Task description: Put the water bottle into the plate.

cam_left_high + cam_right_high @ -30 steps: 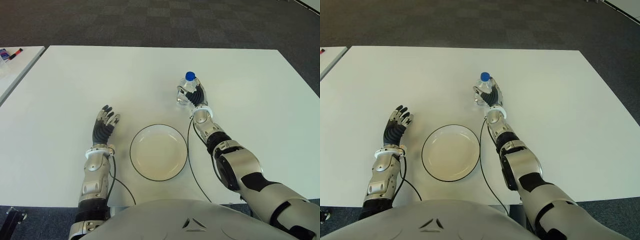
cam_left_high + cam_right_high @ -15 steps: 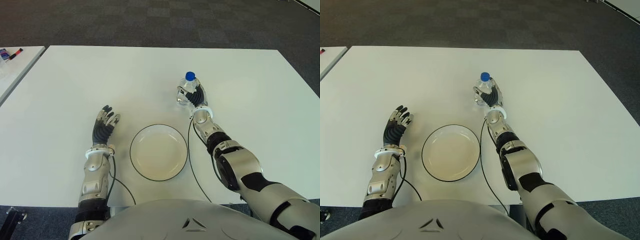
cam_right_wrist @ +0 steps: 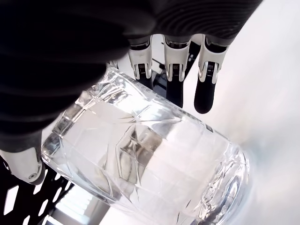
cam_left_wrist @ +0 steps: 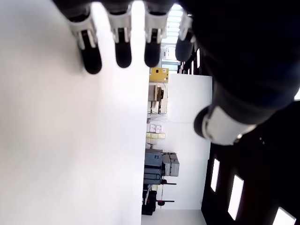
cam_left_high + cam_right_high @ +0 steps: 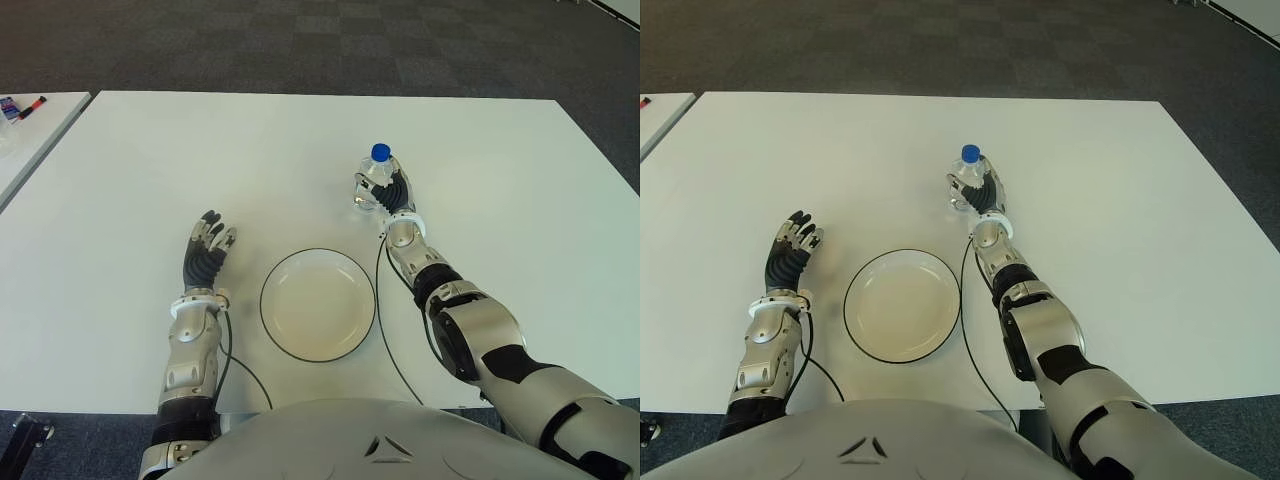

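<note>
While right hand (image 5: pixel 393 196) stands open around water bottle (image 5: pixel 376 175) on white table (image 5: pixel 200 150), left hand (image 5: pixel 206 250) open

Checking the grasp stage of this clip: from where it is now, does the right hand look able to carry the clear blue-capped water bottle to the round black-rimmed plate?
Probably yes. The right hand is still open around the clear blue-capped water bottle, and only bare white table lies between it and the round black-rimmed plate.

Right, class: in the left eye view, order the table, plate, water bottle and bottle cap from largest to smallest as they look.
1. Table
2. Plate
3. Water bottle, partly covered by the right hand open around it
4. Bottle cap
</note>
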